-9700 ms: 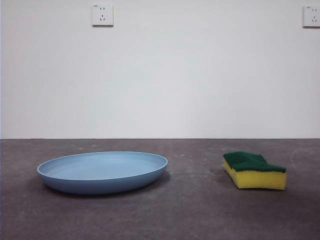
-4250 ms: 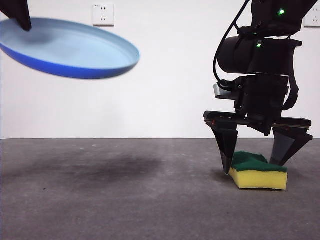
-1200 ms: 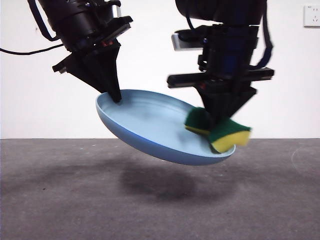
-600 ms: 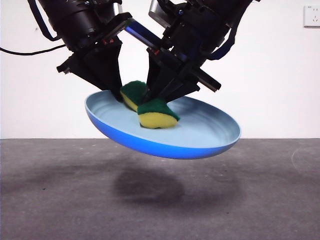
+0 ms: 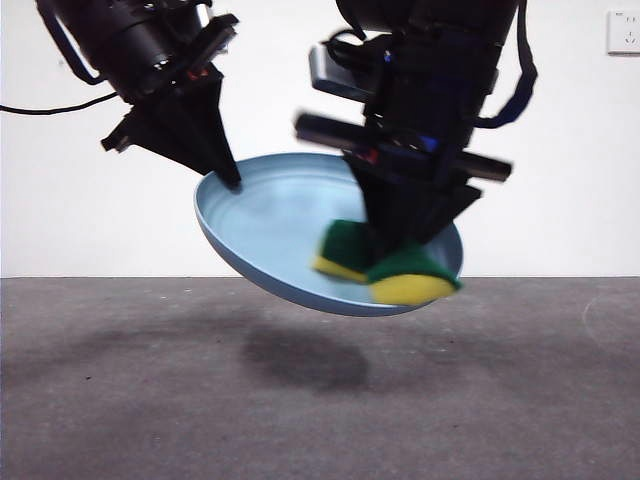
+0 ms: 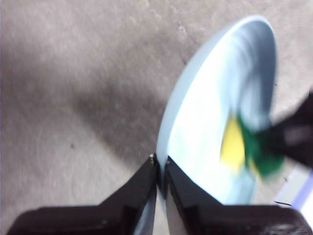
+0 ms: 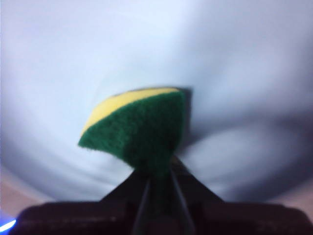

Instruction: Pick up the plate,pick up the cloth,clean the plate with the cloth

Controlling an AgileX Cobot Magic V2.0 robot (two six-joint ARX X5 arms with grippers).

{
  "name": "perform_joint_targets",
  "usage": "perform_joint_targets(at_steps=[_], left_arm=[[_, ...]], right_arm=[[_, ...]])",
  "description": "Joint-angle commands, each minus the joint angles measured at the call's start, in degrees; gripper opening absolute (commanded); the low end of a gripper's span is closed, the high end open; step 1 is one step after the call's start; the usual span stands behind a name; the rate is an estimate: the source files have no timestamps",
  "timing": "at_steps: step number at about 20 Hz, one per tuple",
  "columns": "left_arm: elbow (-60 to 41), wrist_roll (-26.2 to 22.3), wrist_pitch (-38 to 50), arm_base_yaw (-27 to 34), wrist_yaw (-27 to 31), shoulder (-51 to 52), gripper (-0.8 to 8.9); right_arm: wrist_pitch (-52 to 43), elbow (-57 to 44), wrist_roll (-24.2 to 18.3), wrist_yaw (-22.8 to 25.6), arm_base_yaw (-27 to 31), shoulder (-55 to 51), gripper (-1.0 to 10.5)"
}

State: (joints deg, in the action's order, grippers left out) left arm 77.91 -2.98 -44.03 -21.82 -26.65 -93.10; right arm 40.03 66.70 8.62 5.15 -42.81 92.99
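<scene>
I work in what looks like a bare test room or lab: a plain white wall (image 5: 560,120) carrying a white power socket (image 5: 623,32), and a rough, scuffed grey counter (image 5: 120,400) running right up to it, with no furniture or household clutter.

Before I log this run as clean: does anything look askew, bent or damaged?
Only the sponge: the right tool pinches it folded against the tilted plate, which the left tool holds by its rim. No damage shows.
</scene>
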Motion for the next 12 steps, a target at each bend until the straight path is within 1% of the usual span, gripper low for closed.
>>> perform_joint_targets(at_steps=[1, 2, 5, 8, 9, 11, 12], left_arm=[[0.3, -1.9, -3.7, 0.5, -3.7, 0.5, -0.09], [0.3, -2.6, -4.8, 0.5, -3.7, 0.5, -0.09], [0.3, -4.7, -8.2, 0.5, -3.7, 0.5, -0.09], [0.3, -5.2, -10.0, 0.1, -3.7, 0.5, -0.09], [0.3, -5.7, -10.4, -0.3, -3.6, 0.5, -0.09], [0.3, -5.9, -10.7, -1.0, -3.5, 0.5, -0.09], [0.3, -5.9, -10.6, -1.4, -3.5, 0.5, -0.09]], right_arm=[[-0.2, -0.6, -0.4, 9.7, 0.9, 0.5, -0.1], [-1.2, -0.6, -0.4, 10.5, 1.2, 0.5, -0.1], [-5.6, -0.6, -0.3, 9.9, 1.6, 0.5, -0.1], [-11.4, -0.6, -0.3, 9.7, 1.6, 0.5, -0.1], [-14.2, -0.6, -0.3, 7.9, 1.6, 0.5, -0.1], [-19.2, -0.6, 0.4, -0.7, 1.6, 0.5, -0.1], [-21.0, -0.6, 1.4, -4.1, 1.6, 0.5, -0.1]])
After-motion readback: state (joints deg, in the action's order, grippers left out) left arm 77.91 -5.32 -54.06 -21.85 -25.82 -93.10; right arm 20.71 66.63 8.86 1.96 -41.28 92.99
